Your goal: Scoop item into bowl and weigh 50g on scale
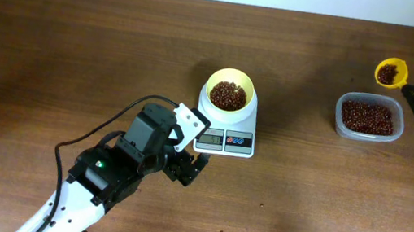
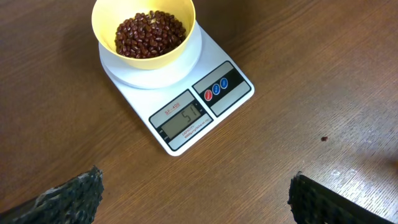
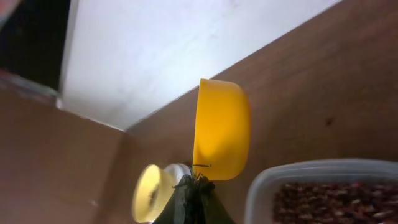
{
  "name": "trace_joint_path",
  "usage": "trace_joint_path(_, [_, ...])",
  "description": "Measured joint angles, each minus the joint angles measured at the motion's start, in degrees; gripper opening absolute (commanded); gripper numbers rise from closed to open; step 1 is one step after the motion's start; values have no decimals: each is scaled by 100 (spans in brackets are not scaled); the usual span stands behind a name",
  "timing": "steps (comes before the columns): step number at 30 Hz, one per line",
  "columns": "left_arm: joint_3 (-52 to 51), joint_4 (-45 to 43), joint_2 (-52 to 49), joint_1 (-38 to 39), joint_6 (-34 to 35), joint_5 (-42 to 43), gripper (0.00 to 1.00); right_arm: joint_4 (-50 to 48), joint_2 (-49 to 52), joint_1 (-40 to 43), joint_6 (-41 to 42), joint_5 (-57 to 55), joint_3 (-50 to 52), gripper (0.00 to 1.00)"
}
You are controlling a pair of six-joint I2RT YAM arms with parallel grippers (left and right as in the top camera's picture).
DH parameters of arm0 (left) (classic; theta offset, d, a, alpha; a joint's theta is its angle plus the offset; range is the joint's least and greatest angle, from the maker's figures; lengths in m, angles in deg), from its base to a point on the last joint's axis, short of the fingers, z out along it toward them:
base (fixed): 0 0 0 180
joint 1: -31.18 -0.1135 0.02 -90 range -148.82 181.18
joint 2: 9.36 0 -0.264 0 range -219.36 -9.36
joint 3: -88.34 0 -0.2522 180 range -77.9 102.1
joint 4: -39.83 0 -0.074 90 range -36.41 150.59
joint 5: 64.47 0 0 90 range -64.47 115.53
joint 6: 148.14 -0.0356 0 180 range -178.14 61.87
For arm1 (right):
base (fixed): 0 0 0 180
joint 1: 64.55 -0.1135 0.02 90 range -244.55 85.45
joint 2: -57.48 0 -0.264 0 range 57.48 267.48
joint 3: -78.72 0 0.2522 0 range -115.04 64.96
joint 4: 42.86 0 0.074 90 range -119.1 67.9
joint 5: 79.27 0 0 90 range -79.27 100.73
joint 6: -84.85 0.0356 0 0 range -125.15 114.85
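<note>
Right claw (image 1: 410, 94) pinches the loaded scoop (image 1: 390, 73) by the tub (image 1: 366, 133); the bowl (image 1: 231, 78) on the scale (image 1: 224, 141) sits far leftward, nearer the spread left claw (image 2: 199, 208).

Yellow bowl (image 1: 251, 90) of beans (image 1: 229, 96) on scale (image 1: 224, 142), tub (image 1: 339, 121) (also beans), scoop (image 1: 380, 67) in right gripper (image 1: 406, 91)

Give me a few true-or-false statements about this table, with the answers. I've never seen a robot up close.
1. The bowl sits on the scale. True.
2. The scoop is empty. False: it holds beans.
3. The left gripper grips the bowl. False: it is open, apart from the bowl, holding nothing.
4. The right gripper holds the scoop near the tub. True.
5. The tub is empty. False: it has beans in it.
</note>
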Motion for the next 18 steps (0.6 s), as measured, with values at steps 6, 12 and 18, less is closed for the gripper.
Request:
trace_joint_path(6, [0, 2, -2, 0, 0, 0, 99, 48, 2, 4, -2535, 0, 0, 4])
trace_joint_path(12, [0, 0, 0, 0, 0, 0, 99, 79, 2, 17, -4138, 0, 0, 4])
trace_joint_path(18, [0, 2, -2, 0, 0, 0, 99, 957, 2, 267, -4876, 2, -7, 4])
